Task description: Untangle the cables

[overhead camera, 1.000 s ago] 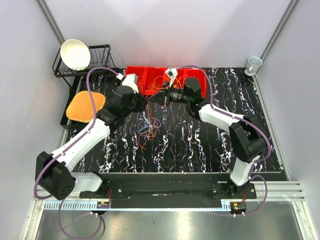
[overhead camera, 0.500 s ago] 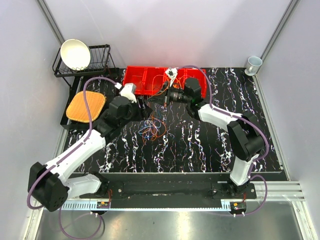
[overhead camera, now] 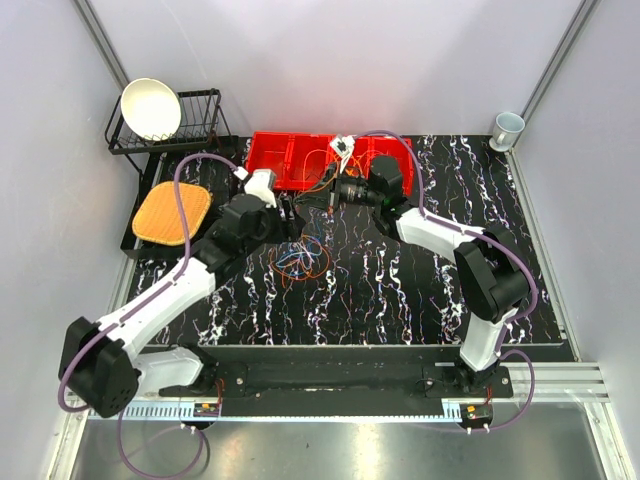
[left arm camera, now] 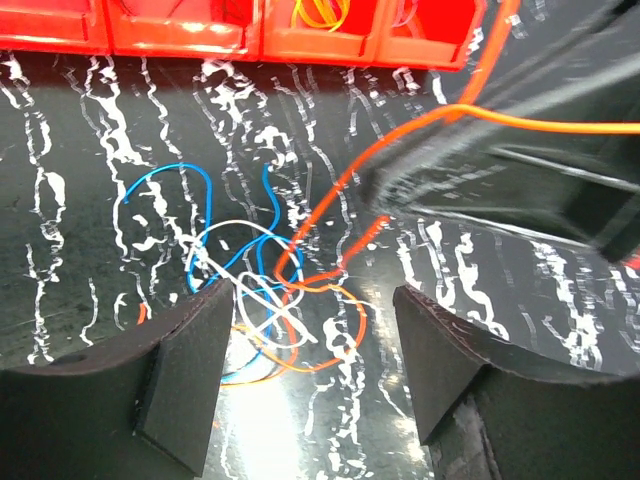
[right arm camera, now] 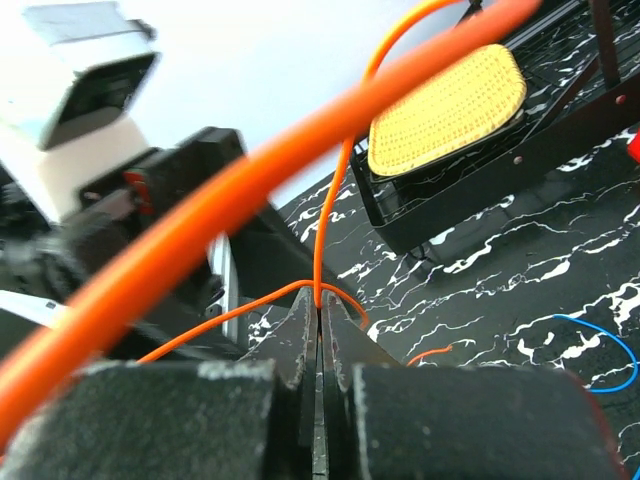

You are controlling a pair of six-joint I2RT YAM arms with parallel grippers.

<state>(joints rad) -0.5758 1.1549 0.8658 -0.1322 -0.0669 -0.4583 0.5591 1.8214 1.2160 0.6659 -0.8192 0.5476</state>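
A tangle of thin blue, white and orange cables [overhead camera: 303, 257] lies on the black marbled table [overhead camera: 420, 290]; the left wrist view shows the cables [left arm camera: 250, 295] close up. My left gripper [overhead camera: 288, 214] hovers open well above them, with its fingers [left arm camera: 190, 370] apart and nothing between them. My right gripper [overhead camera: 306, 201] is shut on an orange cable [right arm camera: 318, 250] that rises in loose curves from the tangle. That orange cable [left arm camera: 340, 190] crosses the left wrist view toward the dark right gripper body [left arm camera: 500, 170].
A red divided bin [overhead camera: 262, 160] stands at the back, with a yellow cable loop [left arm camera: 320, 12] in one compartment. A dish rack with a white bowl [overhead camera: 151, 108] and an orange-yellow pad [overhead camera: 171, 212] are at the left. A cup [overhead camera: 507, 128] sits at the far right corner.
My left gripper has opened and drawn back from the right gripper's tip, toward the front and lower over the tangle. The right gripper stays shut on the orange cable.
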